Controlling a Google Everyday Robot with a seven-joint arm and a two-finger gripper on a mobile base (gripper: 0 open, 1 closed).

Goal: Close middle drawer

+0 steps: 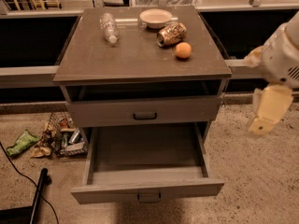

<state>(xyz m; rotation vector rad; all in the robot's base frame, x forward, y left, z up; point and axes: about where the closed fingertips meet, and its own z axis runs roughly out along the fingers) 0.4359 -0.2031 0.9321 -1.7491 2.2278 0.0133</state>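
Observation:
The middle drawer (148, 189) is pulled far out of the grey-brown cabinet, and its inside is bare. Its small dark handle (149, 197) is at the centre of its front. The upper drawer (144, 111) above it sits nearly flush, with a dark gap under the cabinet top. The lowest drawer is hidden beneath the open one. My gripper (267, 112), cream-coloured, hangs in the air to the right of the cabinet. It is about level with the upper drawer and touches nothing.
On the cabinet top (135, 55) lie a clear bottle (109, 27), a white bowl (155, 17), a can on its side (171, 34) and an orange (183, 50). A wire basket with wrappers (63, 136) stands on the floor at left, beside a black cable (28, 181).

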